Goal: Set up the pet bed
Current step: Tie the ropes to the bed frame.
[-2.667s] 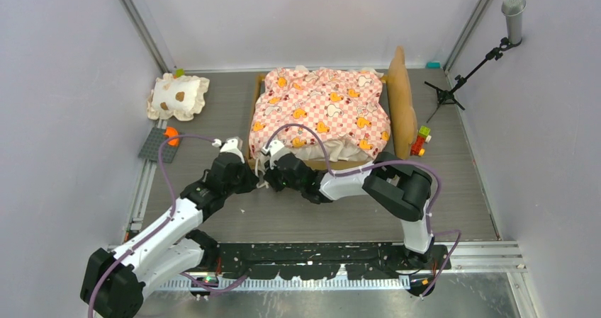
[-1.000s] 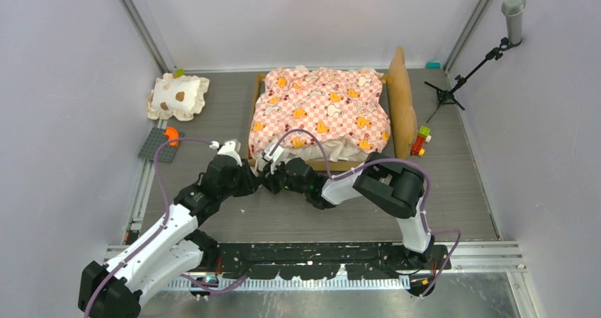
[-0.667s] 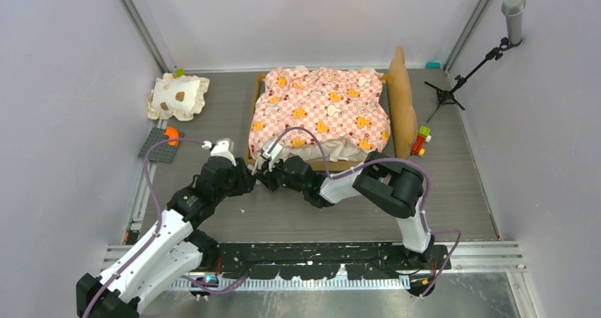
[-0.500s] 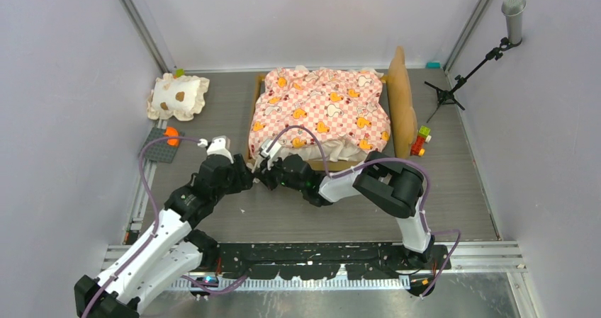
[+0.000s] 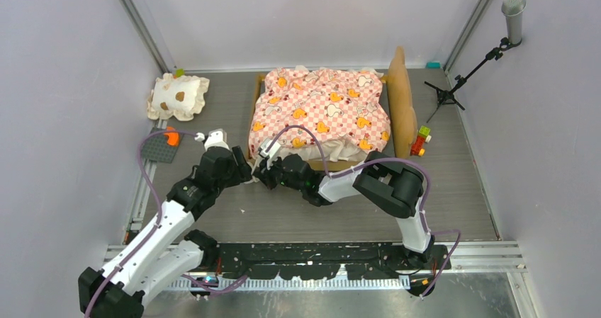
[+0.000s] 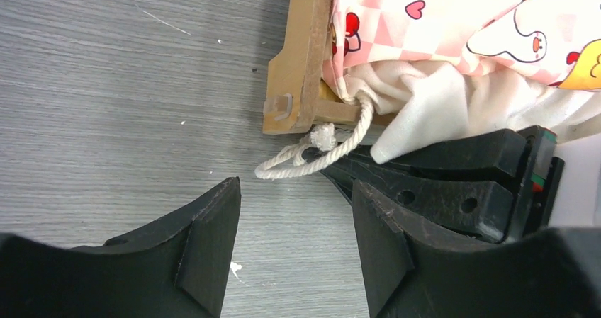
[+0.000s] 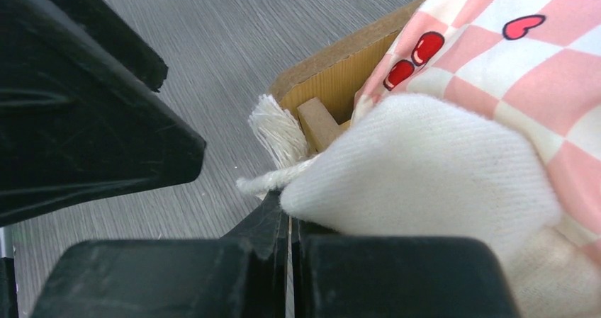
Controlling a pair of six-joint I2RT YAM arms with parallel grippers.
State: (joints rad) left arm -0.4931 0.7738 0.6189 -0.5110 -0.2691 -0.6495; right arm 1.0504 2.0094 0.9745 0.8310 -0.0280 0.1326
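Observation:
The pet bed (image 5: 322, 109) stands mid-table, its pink checkered mattress (image 6: 453, 20) rumpled over the light-wood frame (image 6: 301, 63), with the headboard (image 5: 402, 98) on the right. A white cord (image 6: 312, 155) hangs in a loop from the mattress at the frame's near left corner. My left gripper (image 6: 294, 190) hovers open just short of that loop, nothing between its fingers (image 6: 205, 240). My right gripper (image 7: 287, 215) is shut, its tips under the mattress's cream corner (image 7: 418, 169) with the cord lying against them. I cannot tell whether the cord is pinched. Both grippers (image 5: 246, 174) meet at this corner.
A cream pillow with brown spots (image 5: 178, 96) lies at the back left. A grey baseplate (image 5: 157, 148) with an orange piece (image 5: 171, 135) sits at the left edge. Toy bricks (image 5: 421, 141) and a microphone stand (image 5: 453, 84) are right of the headboard. Walls close in on three sides.
My left arm has swung a little left and away from me, and its jaws have opened wider. The right arm has shifted and turned a little; the bed has stayed put.

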